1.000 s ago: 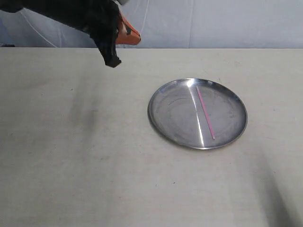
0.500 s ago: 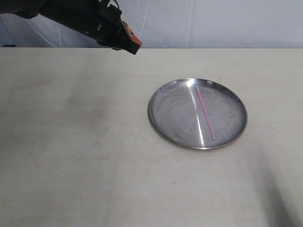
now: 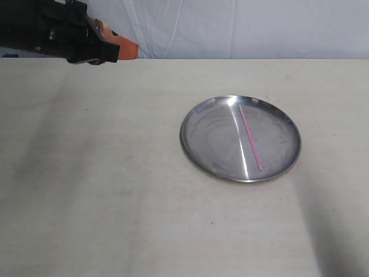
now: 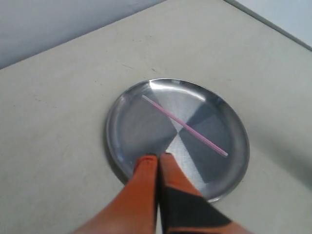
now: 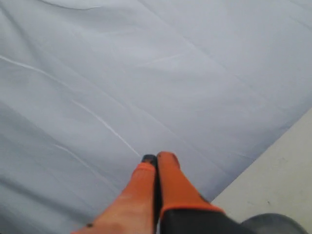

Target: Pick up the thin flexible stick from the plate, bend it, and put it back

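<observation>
A thin pink stick (image 3: 250,138) lies straight on the round silver plate (image 3: 203,135), right of the bright streak across it. The left wrist view shows the same stick (image 4: 184,126) on the plate (image 4: 122,131). My left gripper (image 3: 128,49) hangs high at the far left, well away from the plate, its orange fingers pressed together with nothing between them (image 4: 158,157). My right gripper (image 5: 157,158) is shut and empty too, seen against the pale backdrop; it is outside the exterior view.
The plate sits on a wide beige table (image 3: 104,190). A pale blue-grey cloth backdrop (image 3: 242,26) runs along the table's far edge. A faint shadow falls on the table at the lower right (image 3: 331,231).
My left arm has swung up and to the left, away from the plate, and its fingers now point right. Stick and plate have not moved.
</observation>
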